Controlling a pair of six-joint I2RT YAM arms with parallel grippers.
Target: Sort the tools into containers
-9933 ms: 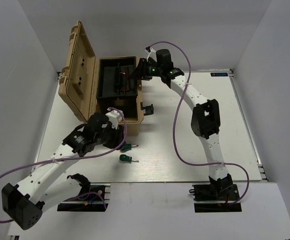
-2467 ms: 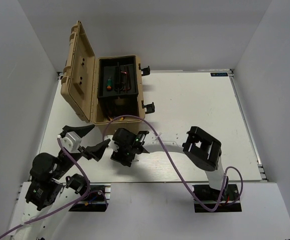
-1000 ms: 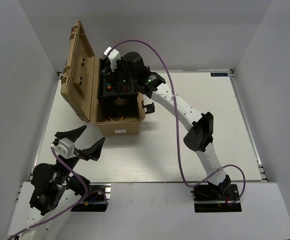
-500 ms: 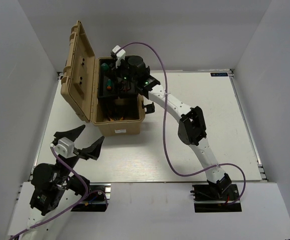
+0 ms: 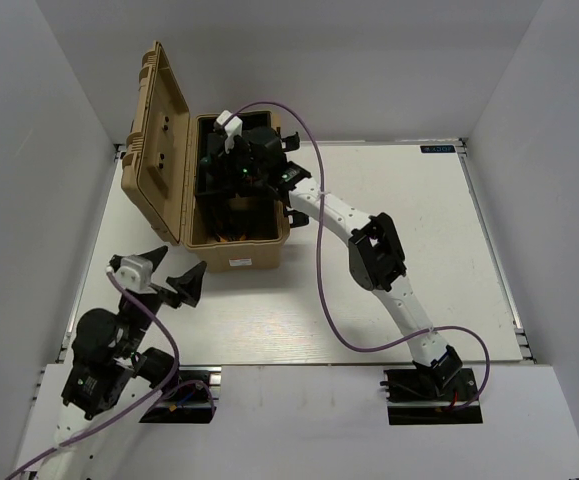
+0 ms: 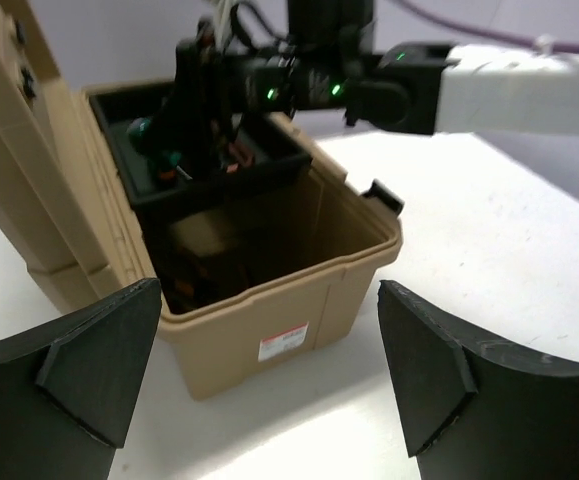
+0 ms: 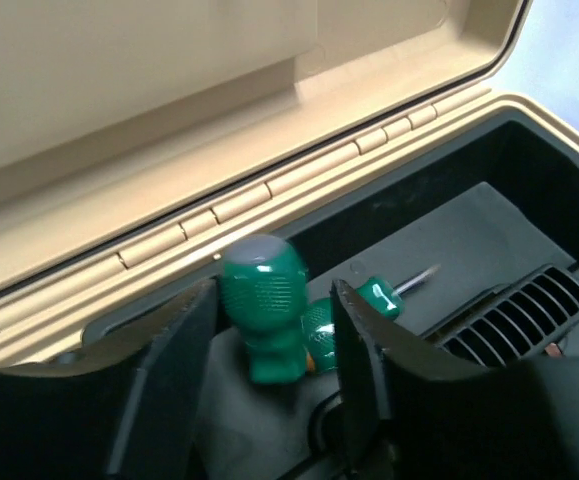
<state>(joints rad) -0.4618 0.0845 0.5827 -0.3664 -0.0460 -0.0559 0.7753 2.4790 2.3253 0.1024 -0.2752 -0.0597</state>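
Right gripper (image 7: 273, 330) partly open over the black tray (image 7: 439, 230) of the tan plastic toolbox (image 5: 234, 245). Stubby green-handled screwdriver (image 7: 262, 290) sits between its fingers, gap on one side. Left gripper (image 6: 269, 300) wide open, empty.

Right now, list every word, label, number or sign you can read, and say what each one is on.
No text here can be read.
Sticker on the toolbox front: white with a red patch, print too blurred to read.
Blue label at the far right corner of the table: too small to read.
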